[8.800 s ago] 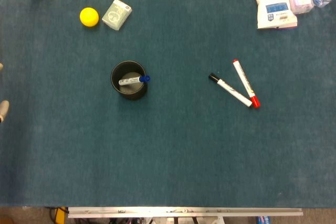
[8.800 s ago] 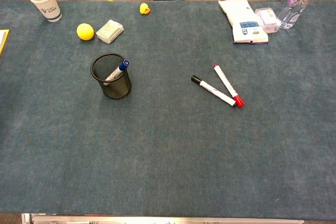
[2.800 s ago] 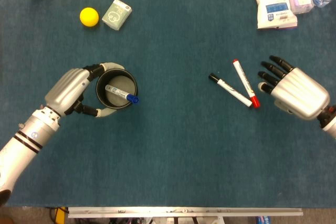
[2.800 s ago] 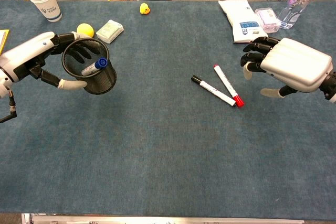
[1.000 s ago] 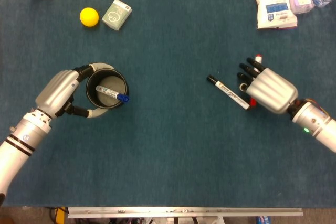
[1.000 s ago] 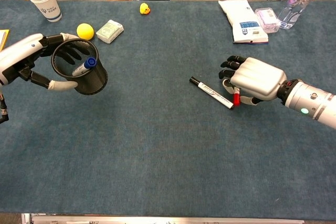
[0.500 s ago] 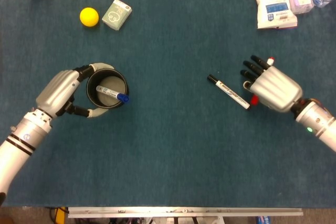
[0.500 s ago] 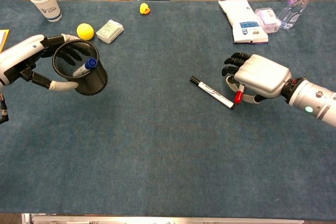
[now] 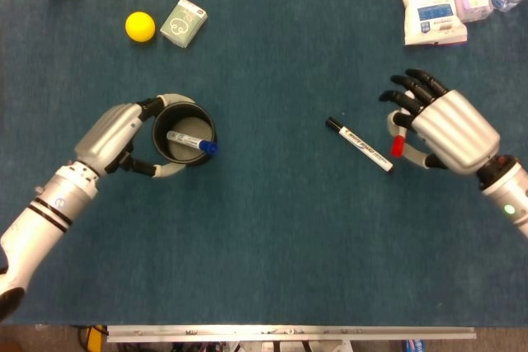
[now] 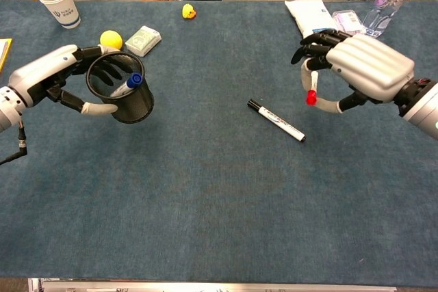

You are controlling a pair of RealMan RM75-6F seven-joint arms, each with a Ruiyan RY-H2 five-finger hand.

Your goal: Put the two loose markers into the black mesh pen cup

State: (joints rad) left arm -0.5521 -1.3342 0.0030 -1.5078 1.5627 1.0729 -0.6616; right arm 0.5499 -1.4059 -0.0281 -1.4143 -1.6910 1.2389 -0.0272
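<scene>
From the head view, the right hand [image 9: 450, 131] has risen off the table since half a second ago with the red-capped marker [image 9: 397, 143] pinched in its curled fingers, only the red cap and a bit of white barrel showing beneath the palm. The black-capped marker [image 9: 360, 145] lies loose on the blue table [image 9: 272, 245], just left of that hand and apart from it, where it lay a moment ago. The left hand [image 9: 124, 138] wraps around the black mesh pen cup [image 9: 185, 133], which has shifted slightly rightward; a blue-capped marker [image 9: 191, 142] already leans inside. From the chest view, the right hand [image 10: 359, 65] hangs clearly above the cloth, the red-capped marker [image 10: 312, 91] held in its grip (whether the hold is firm I cannot tell). The black-capped marker [image 10: 276, 120] rests flat below and to the left. The left hand [image 10: 65, 73] holds the black mesh pen cup [image 10: 123, 94] tilted and lifted toward the middle, mouth open upward. So the first pickup looks done; what remains is carrying that marker across to the cup, then fetching the second.
</scene>
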